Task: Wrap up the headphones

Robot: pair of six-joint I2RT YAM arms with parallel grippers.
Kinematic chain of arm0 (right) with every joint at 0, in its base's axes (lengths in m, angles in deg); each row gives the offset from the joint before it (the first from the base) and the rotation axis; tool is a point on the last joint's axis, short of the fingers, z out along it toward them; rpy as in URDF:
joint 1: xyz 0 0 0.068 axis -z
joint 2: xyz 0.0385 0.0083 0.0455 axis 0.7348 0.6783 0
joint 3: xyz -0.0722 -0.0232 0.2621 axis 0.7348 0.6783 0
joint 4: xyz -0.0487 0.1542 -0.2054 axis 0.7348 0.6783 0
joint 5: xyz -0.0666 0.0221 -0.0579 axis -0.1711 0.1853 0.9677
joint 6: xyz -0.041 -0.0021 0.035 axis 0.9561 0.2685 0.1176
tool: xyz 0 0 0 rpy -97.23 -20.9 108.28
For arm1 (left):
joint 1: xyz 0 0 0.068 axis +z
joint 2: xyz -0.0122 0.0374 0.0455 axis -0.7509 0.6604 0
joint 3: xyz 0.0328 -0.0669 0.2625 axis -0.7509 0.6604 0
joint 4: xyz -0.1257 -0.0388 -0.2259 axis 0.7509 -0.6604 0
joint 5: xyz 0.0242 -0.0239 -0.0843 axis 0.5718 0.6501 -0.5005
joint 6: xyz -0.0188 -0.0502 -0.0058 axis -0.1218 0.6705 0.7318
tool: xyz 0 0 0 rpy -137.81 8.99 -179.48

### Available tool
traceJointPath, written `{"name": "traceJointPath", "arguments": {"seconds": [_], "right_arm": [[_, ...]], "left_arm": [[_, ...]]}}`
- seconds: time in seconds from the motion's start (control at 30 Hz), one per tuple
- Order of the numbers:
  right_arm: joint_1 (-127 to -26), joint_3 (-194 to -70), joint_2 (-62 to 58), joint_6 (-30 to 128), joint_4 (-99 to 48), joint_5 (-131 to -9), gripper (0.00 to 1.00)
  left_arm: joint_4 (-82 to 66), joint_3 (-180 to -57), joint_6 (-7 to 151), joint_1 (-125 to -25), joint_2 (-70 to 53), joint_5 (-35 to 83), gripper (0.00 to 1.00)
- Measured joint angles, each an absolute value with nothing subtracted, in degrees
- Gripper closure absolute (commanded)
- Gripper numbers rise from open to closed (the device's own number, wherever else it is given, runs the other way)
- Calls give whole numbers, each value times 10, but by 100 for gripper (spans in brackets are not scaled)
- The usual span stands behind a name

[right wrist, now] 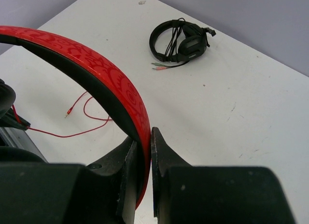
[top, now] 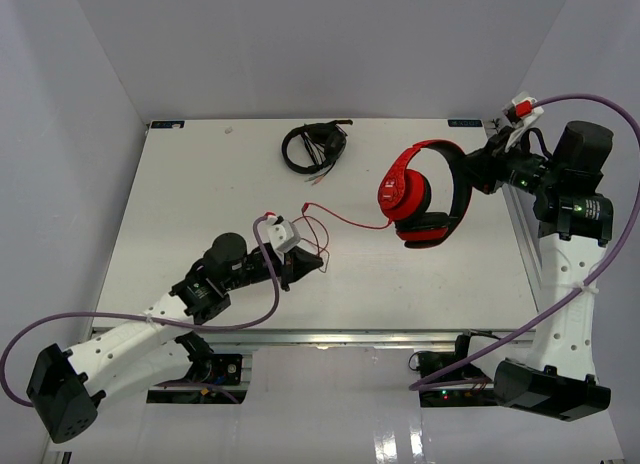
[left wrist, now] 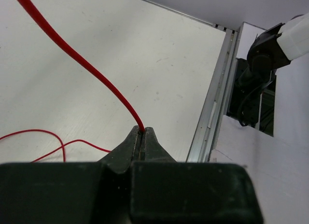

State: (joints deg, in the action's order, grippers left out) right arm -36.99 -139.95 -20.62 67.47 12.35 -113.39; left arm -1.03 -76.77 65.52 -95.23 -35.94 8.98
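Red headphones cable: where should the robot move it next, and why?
Probably swing the left end effector, shut on the thin red cable, toward the red over-ear headphones to start a loop. The right end effector holds them, and slack cable lies loose on the white table.

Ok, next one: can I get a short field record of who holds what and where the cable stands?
left gripper: shut on the thin red cable
right gripper: shut on the headband of the red over-ear headphones
cable: runs from headphones to left gripper, loose end on the white table, none wound yet
other: small black headphones near the far edge, untouched
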Motion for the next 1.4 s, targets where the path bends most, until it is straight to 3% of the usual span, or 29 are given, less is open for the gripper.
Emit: {"name": "traceJointPath", "arguments": {"seconds": [0.23,0.63,1.0,1.23,1.4], "right_arm": [[-372,-1389,-222,725,127,-1100,92],[-389,-1261,-293,849,122,-949,92],[-420,-1131,-356,828,47,-817,92],[-459,-1125,-359,806,15,-768,92],[-553,-1115,-357,785,-4,-688,92]], "left_arm": [[-71,-806,621,-949,-350,134,100],[-233,-1022,579,-889,-260,163,100],[-328,-1120,709,-887,-189,15,100],[-346,-1131,762,-887,-184,21,100],[-345,-1163,776,-887,-164,29,100]]}}
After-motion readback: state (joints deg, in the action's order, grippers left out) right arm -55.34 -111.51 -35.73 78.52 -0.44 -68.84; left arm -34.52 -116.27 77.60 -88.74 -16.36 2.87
